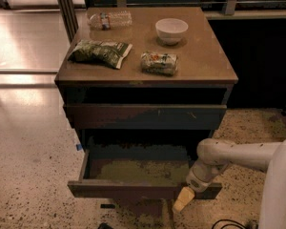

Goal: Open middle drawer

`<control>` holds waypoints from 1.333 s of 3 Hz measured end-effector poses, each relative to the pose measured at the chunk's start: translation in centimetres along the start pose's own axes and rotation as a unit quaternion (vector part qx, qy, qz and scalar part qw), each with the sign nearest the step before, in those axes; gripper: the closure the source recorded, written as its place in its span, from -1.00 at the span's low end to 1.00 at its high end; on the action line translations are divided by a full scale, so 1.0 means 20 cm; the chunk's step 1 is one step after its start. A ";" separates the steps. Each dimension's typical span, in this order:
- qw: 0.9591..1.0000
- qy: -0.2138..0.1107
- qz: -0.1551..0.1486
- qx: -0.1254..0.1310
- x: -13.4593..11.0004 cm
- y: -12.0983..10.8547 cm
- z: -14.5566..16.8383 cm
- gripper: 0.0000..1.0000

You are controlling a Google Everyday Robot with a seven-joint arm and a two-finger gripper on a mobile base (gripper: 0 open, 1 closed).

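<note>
The middle drawer (133, 191) of the brown cabinet is pulled out towards me, its dark front panel low in the view and its olive-tan inner floor (138, 171) showing. My gripper (185, 197) is at the right part of the drawer's front panel, one pale tan finger (182, 200) hanging over the panel's front face. The white arm (238, 156) reaches in from the right. The larger drawer front with pale marks (145, 116) above is pushed in.
On the cabinet top (205, 61) lie a plastic bottle (109, 19), a white bowl (171, 30), a green chip bag (100, 52) and a small green packet (158, 62). Speckled floor (28, 175) surrounds the cabinet. A dark wall base runs behind at the right.
</note>
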State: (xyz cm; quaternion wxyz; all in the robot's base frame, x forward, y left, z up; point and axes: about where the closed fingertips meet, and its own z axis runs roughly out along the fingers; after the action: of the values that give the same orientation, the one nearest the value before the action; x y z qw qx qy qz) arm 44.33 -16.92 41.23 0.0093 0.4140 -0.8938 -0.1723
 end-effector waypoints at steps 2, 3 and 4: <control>0.990 -0.004 -0.056 0.133 -0.04 0.16 -0.16 -1.00; 0.983 0.016 -0.068 0.171 0.12 0.25 -0.21 -1.00; 0.985 0.041 -0.040 0.160 0.31 0.33 -0.15 -1.00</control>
State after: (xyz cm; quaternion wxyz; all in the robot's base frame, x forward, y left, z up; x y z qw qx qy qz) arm 35.84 -18.43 45.42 -0.0272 0.4522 -0.8915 -0.0096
